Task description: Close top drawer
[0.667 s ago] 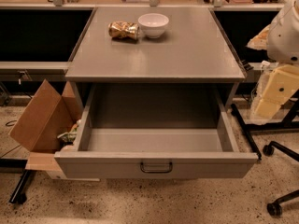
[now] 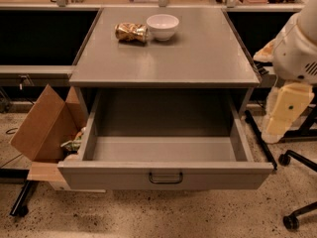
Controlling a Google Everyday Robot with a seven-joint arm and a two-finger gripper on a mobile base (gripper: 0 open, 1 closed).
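The top drawer (image 2: 166,175) is pulled fully out of the grey cabinet. It is wide, deep and empty, with a small dark loop handle (image 2: 166,177) at the centre of its front. My arm hangs at the right of the cabinet. Its white upper part is at the right edge of the view, and my cream gripper (image 2: 277,125) points down beside the drawer's right side, apart from it. The gripper holds nothing that I can see.
On the cabinet top (image 2: 198,58) stand a white bowl (image 2: 162,26) and a crumpled metal can (image 2: 131,32). An open cardboard box (image 2: 42,128) with rubbish sits left of the drawer. Office chair wheels (image 2: 292,217) are at the lower right. Dark benches flank the cabinet.
My arm has shifted slightly downward at the right. The drawer stays open just as far.
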